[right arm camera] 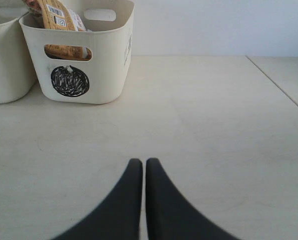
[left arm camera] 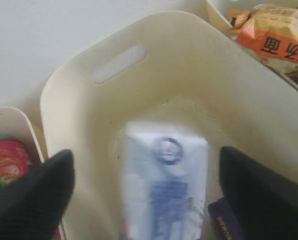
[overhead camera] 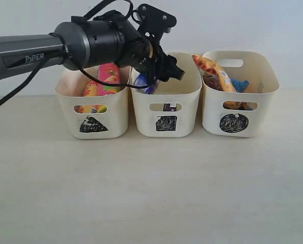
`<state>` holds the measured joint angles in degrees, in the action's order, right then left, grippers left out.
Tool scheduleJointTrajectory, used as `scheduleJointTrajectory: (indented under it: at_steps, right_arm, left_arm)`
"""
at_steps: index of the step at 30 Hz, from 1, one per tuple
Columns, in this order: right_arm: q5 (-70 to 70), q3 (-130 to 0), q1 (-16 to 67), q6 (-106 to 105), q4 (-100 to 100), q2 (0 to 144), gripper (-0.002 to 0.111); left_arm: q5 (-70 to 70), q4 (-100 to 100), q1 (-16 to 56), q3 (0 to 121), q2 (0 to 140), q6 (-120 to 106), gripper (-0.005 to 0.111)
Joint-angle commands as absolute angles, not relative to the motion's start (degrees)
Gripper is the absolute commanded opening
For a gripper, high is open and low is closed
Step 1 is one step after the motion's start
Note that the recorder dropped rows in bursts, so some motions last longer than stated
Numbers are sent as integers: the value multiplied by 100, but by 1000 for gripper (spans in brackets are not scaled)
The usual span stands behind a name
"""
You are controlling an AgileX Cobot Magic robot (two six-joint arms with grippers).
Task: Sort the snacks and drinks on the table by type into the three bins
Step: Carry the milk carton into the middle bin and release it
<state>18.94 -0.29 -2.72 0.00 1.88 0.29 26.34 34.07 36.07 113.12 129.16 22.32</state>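
On the pale table (overhead camera: 151,193), the left arm (overhead camera: 90,43) hangs over the square bin (overhead camera: 187,104). Up close, the left gripper (left arm camera: 145,175) is spread wide. The white and blue carton (left arm camera: 163,190) is falling into the bin, above the purple carton (left arm camera: 223,222). Next, I think, the left gripper closes at the mouth of the bin. The right gripper (right arm camera: 143,162) is pinched together, empty.

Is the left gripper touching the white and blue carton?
Apart. The left wrist view shows bare bin between the white and blue carton and both fingers.
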Motion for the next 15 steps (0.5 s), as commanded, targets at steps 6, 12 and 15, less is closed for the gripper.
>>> scheduleJointTrajectory:
  at_steps: [6, 12, 15]
  right_arm:
    - [1862, 0, -289, 0, 179, 0, 0]
    - [1862, 0, -289, 0, 179, 0, 0]
    - [1862, 0, -289, 0, 179, 0, 0]
  left_arm:
    - [3128, 3229, 3638, 11337, 12738, 2298, 77]
    - [5201, 3077, 4021, 11337, 12193, 1200, 8]
    - [5847, 2768, 4153, 11291, 11932, 674, 4]
